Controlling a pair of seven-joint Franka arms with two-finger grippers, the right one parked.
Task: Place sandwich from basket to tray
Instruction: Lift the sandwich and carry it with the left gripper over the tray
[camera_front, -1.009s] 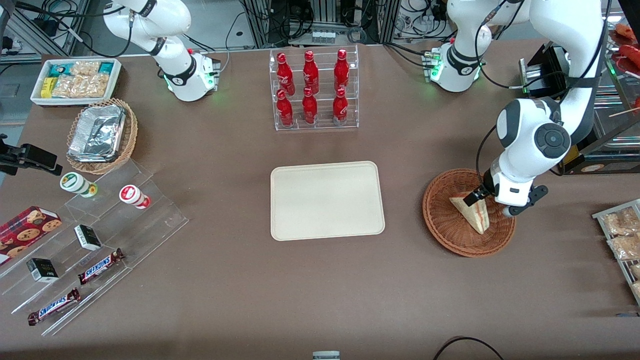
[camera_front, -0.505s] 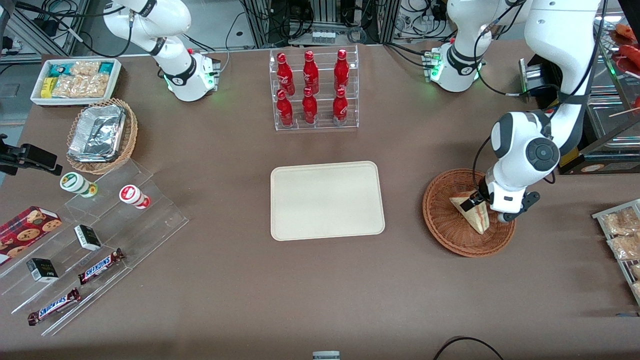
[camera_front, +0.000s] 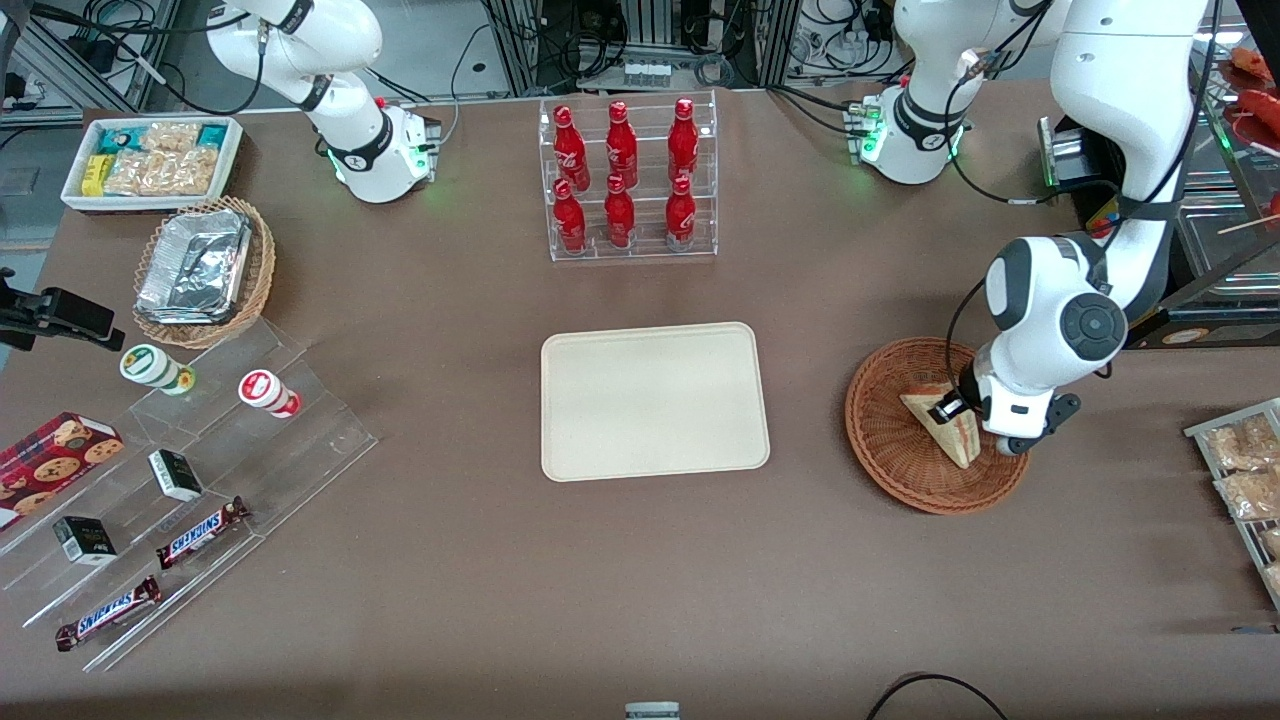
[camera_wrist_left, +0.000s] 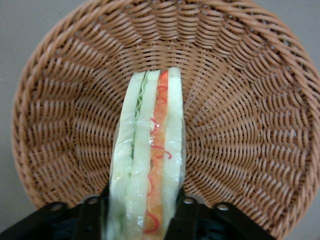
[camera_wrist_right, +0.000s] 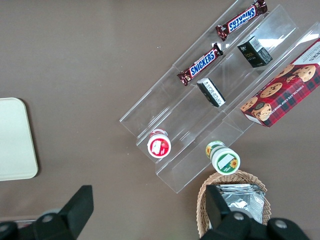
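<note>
The sandwich (camera_front: 950, 432), a pale bread wedge with red, orange and green filling, stands on edge in the reddish-brown wicker basket (camera_front: 890, 455) toward the working arm's end of the table. My gripper (camera_front: 947, 408) is down in the basket over the wedge's wide end. In the left wrist view the sandwich (camera_wrist_left: 150, 150) runs between the two black fingers (camera_wrist_left: 186, 215), which press against both of its flat sides, so the gripper (camera_wrist_left: 142, 220) is shut on it. The sandwich still rests on the basket (camera_wrist_left: 240, 125). The cream tray (camera_front: 655, 400) lies at the table's middle with nothing on it.
A clear rack of red bottles (camera_front: 628, 180) stands farther from the front camera than the tray. A wire rack of snack packets (camera_front: 1245, 480) sits at the table edge beside the basket. Acrylic steps with candy bars (camera_front: 195, 530) and a foil-filled tan basket (camera_front: 200, 270) lie toward the parked arm's end.
The arm has lowered and shifted slightly, bringing the gripper down around the sandwich's wide end. The sandwich and the basket have stayed in place.
</note>
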